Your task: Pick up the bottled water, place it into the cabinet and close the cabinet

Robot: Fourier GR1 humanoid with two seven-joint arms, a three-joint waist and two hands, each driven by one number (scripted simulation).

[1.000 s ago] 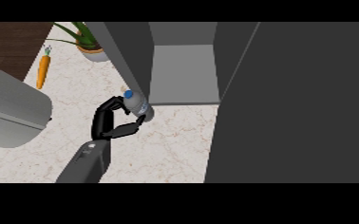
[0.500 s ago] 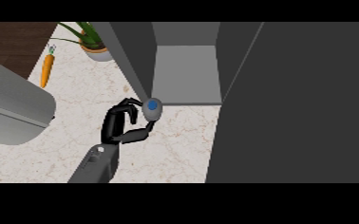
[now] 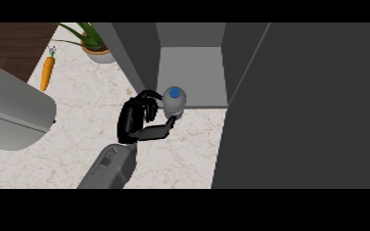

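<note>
The left hand (image 3: 137, 120) has its fingers (image 3: 148, 105) curled round the bottled water (image 3: 173, 98). The bottle, seemingly upright, is just at the open cabinet's (image 3: 192, 73) front edge, above the bench (image 3: 72, 98).

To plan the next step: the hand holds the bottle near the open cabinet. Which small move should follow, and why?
Probably move the bottled water forward onto the cabinet shelf. The left hand is curled round it, and it is at the shelf's front edge, not yet inside.

Left hand (image 3: 133, 120) — fingers and thumb curled, grasping.
</note>
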